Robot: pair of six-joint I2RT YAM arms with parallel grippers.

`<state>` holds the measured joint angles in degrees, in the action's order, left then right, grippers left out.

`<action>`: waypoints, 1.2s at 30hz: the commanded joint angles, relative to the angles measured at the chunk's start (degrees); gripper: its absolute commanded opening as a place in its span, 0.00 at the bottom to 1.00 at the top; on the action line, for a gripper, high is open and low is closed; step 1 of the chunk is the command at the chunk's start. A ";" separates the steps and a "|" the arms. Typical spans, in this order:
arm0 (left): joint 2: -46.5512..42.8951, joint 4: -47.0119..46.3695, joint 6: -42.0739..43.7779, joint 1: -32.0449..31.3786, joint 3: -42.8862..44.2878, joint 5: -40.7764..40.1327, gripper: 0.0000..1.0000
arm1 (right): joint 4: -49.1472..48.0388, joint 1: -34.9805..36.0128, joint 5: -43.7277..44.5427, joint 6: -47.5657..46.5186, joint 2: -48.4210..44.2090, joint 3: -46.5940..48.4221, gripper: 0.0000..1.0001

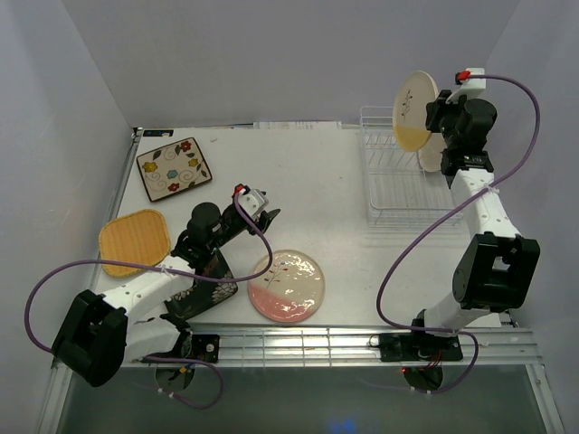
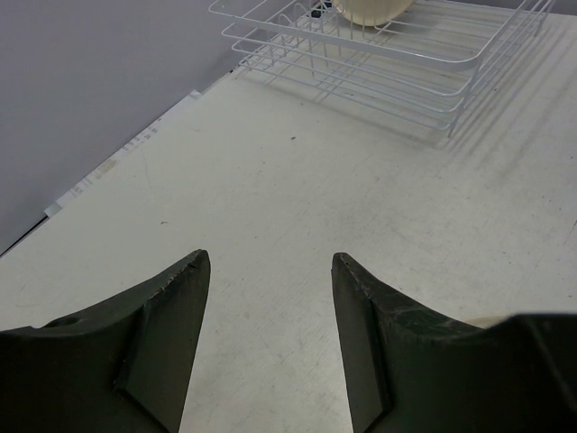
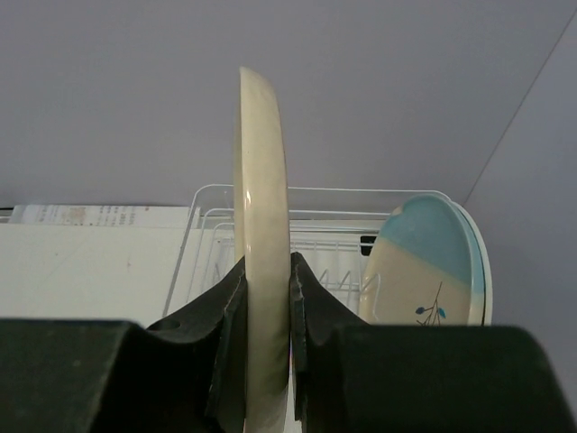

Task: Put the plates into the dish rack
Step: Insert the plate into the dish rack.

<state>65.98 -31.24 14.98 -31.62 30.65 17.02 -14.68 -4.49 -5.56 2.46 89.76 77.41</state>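
Note:
My right gripper [image 1: 431, 112] is shut on the rim of a round cream-and-yellow plate [image 1: 412, 110] and holds it upright above the white wire dish rack [image 1: 387, 185]. In the right wrist view the plate [image 3: 262, 180] is edge-on between the jaws of the gripper [image 3: 267, 263]. A cream-and-blue plate [image 3: 424, 262] stands in the rack at its right. My left gripper [image 1: 264, 213] is open and empty over bare table, also in its wrist view [image 2: 270, 263]. On the table lie a pink-half plate [image 1: 287, 285], a flowered cream square plate [image 1: 174, 168], an orange-yellow square plate [image 1: 134, 241] and a black floral plate [image 1: 206, 291], partly under my left arm.
The rack [image 2: 379, 54] stands at the far right of the table, near the right wall. A metal rail [image 1: 344, 348] runs along the near edge. The back wall rises just behind the rack.

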 commanded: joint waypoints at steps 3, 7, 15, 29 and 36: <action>-1.82 0.31 -0.22 0.15 -0.16 1.00 0.67 | -17.31 -1.13 0.99 -2.19 -2.92 -0.15 0.08; -2.08 0.39 -0.13 0.06 -0.16 1.09 0.67 | -19.33 -1.22 2.05 -5.09 -2.83 -1.55 0.08; -2.43 0.57 -0.30 0.15 -0.16 1.70 0.67 | -21.97 -1.92 2.49 -9.84 -0.99 -2.79 0.08; -2.96 0.57 -0.48 0.15 -0.59 2.85 0.67 | -24.96 -4.74 2.66 -12.13 4.37 -2.70 0.08; -2.78 0.66 -0.66 0.15 -0.51 3.64 0.67 | -26.89 -5.96 1.78 -14.15 6.13 -1.91 0.08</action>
<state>64.90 -30.63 14.94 -31.62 30.48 19.14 -27.24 -9.65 -3.57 -9.82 97.73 72.47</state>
